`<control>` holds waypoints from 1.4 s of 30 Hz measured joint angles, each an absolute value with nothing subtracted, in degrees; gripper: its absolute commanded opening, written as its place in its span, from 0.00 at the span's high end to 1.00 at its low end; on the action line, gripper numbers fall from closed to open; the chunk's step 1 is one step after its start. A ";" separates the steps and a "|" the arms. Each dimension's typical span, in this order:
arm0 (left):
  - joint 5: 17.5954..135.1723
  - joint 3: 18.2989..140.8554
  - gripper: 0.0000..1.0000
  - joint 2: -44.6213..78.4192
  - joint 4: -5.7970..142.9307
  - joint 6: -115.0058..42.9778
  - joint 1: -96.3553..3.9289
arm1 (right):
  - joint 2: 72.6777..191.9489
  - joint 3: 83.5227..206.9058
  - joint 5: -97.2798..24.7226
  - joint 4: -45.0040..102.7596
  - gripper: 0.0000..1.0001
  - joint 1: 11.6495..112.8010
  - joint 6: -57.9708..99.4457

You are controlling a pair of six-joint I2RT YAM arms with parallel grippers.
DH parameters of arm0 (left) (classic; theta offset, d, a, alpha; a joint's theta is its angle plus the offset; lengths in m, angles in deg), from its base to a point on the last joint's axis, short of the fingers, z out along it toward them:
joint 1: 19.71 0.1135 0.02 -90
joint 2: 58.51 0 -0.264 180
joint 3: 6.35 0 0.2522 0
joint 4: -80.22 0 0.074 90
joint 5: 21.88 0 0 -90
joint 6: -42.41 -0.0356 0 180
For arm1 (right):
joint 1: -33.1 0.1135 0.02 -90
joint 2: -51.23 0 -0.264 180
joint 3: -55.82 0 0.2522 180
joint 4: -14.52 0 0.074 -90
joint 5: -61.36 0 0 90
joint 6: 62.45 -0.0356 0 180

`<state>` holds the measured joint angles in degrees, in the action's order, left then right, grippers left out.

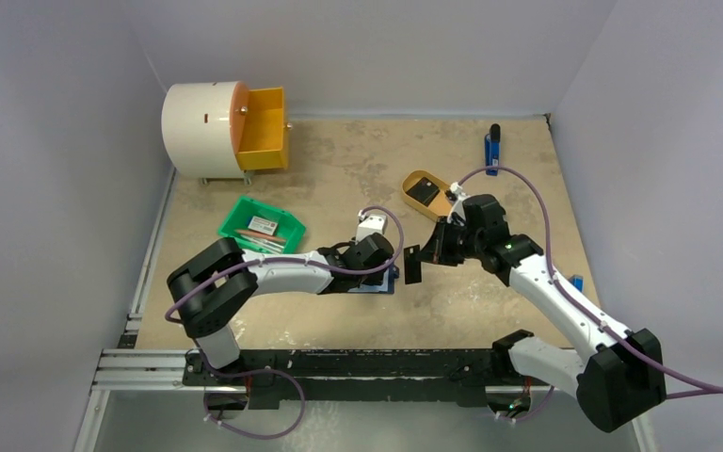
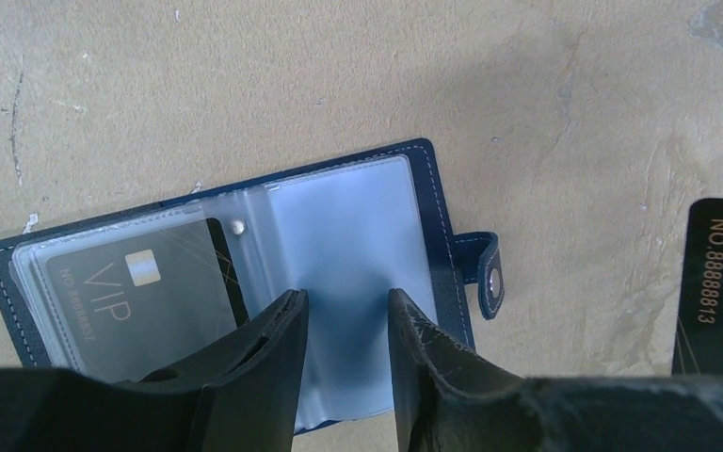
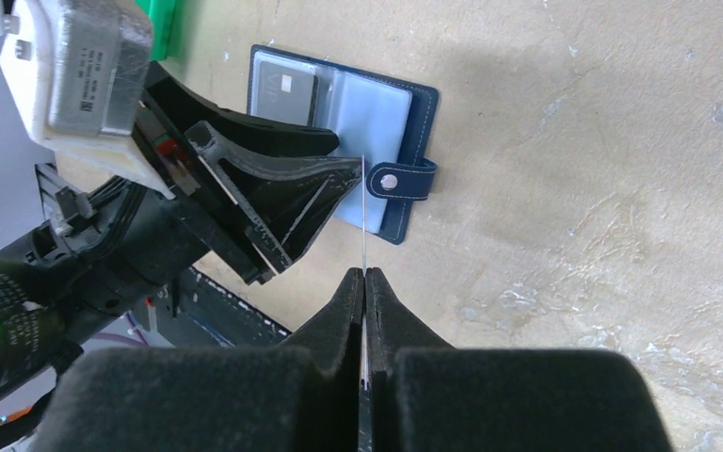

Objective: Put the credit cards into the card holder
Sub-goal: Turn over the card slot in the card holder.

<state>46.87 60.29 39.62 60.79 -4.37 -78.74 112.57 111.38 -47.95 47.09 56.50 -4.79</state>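
Observation:
The navy-blue card holder (image 2: 438, 235) lies open on the table, with clear sleeves and its snap tab (image 2: 490, 273) to the right. A black VIP card (image 2: 136, 292) sits in its left sleeve. My left gripper (image 2: 346, 297) is open, its fingertips down on the empty right sleeve. My right gripper (image 3: 365, 275) is shut on a black credit card (image 3: 364, 212), seen edge-on here and at the right edge of the left wrist view (image 2: 720, 282). It holds the card upright just right of the holder (image 3: 405, 122). From above, the card (image 1: 412, 265) hangs beside my left gripper (image 1: 393, 273).
A mustard-yellow oval tray (image 1: 412, 179) with a black card lies behind my right gripper (image 1: 428, 252). A green bin (image 1: 287, 221) holding pencils and a small white box stands at the left. A white drum with an orange drawer (image 1: 264, 127) is at the back left, a blue tool (image 1: 492, 151) at the back right.

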 measured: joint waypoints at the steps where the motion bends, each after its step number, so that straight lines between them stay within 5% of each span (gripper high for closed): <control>1: 46.82 60.29 0.69 39.90 60.90 -4.37 -78.74 | 112.57 111.36 -48.19 46.96 1.00 56.50 -4.81; 13: 44.44 60.01 0.99 40.38 60.99 -4.26 -78.74 | 113.03 111.34 -50.81 45.69 1.00 56.76 -4.74; 42: 42.08 56.60 1.00 36.28 61.03 -2.14 -78.74 | 132.46 110.57 -58.64 37.19 1.00 60.43 -5.86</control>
